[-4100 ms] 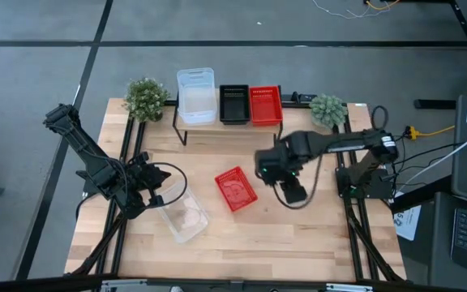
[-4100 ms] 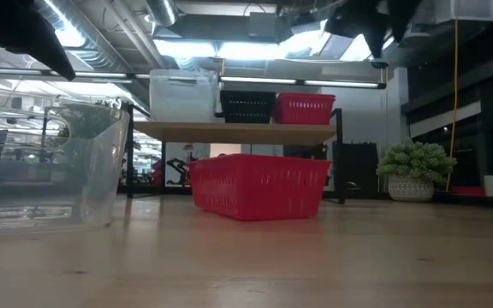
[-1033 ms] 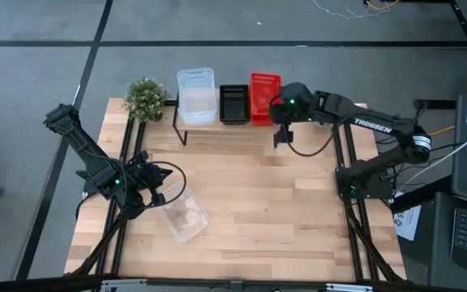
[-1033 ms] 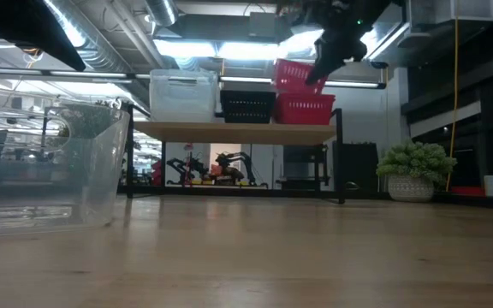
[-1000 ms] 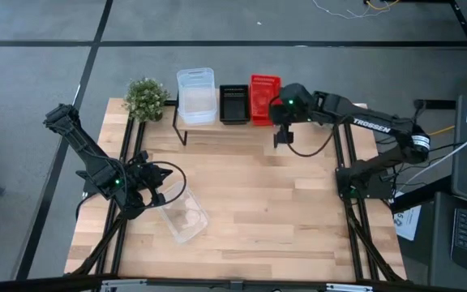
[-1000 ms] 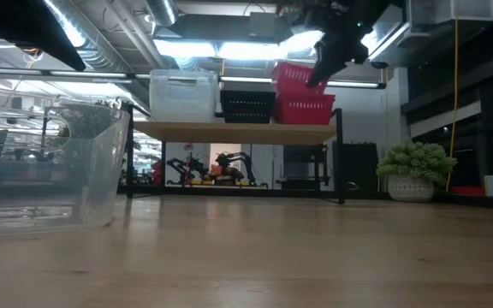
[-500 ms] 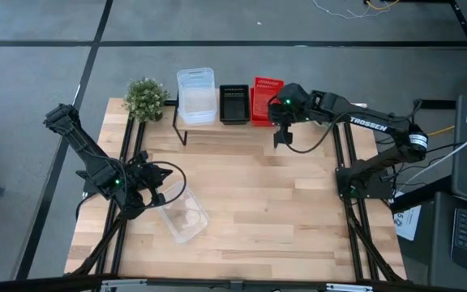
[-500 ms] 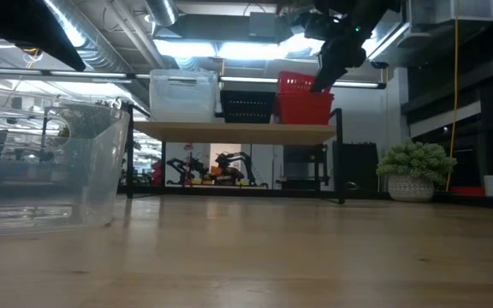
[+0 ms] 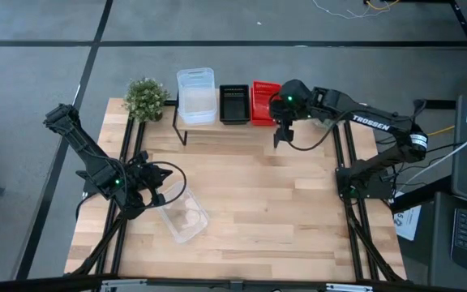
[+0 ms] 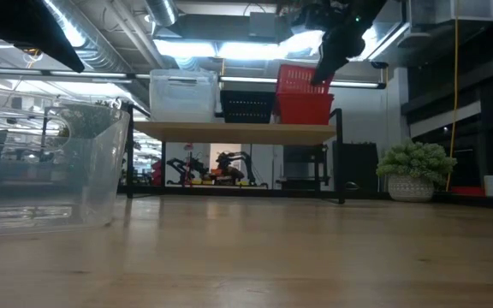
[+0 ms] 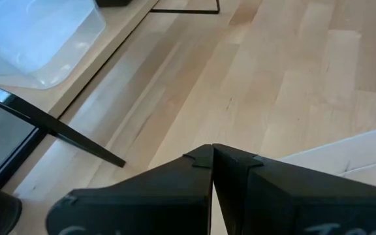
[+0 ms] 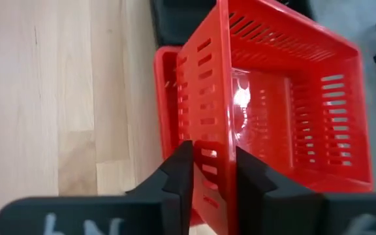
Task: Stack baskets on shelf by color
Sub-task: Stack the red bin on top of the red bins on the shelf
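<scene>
On the shelf point(image 9: 217, 123) at the table's far edge stand a clear basket point(image 9: 195, 96), a black basket point(image 9: 233, 104) and a red basket point(image 12: 165, 72). A second red basket point(image 12: 286, 98) lies tilted in the first one point(image 10: 302, 81). My right gripper point(image 12: 214, 173) is open at its near wall, one finger inside and one outside. Another clear basket point(image 9: 181, 212) stands on the table at the near left. My left gripper point(image 9: 154, 185) is shut beside its rim point(image 11: 344, 153). My right gripper straddles the upper red basket's near wall point(image 12: 209, 153) from above, slanting down; the gap is wider than the wall, and I cannot tell whether a finger touches it. My left gripper is by the clear basket's rim; I cannot tell whether it touches.
A green potted plant point(image 9: 146, 97) stands left of the shelf, another point(image 10: 413, 169) to its right. The broad wooden tabletop point(image 9: 282, 211) lies between the shelf and the near edge. Black frame rails point(image 9: 349, 203) run along both sides.
The upper red basket has come up from the tabletop onto the red basket on the shelf. My right gripper has moved toward the far edge with it.
</scene>
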### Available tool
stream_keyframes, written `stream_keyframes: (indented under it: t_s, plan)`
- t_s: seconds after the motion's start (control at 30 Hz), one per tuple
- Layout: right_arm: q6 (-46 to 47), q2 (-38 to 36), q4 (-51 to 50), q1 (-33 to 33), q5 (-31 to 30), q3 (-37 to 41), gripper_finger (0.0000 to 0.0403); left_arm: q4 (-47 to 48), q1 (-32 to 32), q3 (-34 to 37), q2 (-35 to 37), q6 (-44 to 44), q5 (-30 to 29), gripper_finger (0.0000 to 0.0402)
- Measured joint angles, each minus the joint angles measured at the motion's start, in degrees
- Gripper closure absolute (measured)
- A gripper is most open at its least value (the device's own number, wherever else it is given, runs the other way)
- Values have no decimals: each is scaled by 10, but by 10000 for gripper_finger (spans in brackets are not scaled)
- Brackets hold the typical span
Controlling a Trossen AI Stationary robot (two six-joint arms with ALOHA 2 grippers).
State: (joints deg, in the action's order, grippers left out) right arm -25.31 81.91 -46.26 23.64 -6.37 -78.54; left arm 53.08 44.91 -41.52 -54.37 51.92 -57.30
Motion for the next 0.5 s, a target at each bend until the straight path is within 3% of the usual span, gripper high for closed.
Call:
stream_keyframes:
  t_s: [0.17,0.5]
  plan:
    - [21,0,-43,0,10,-38,323,0,0,0,0,0,0,401]
    - [37,16,-60,-3,14,-37,296,0,0,0,0,1,0,401]
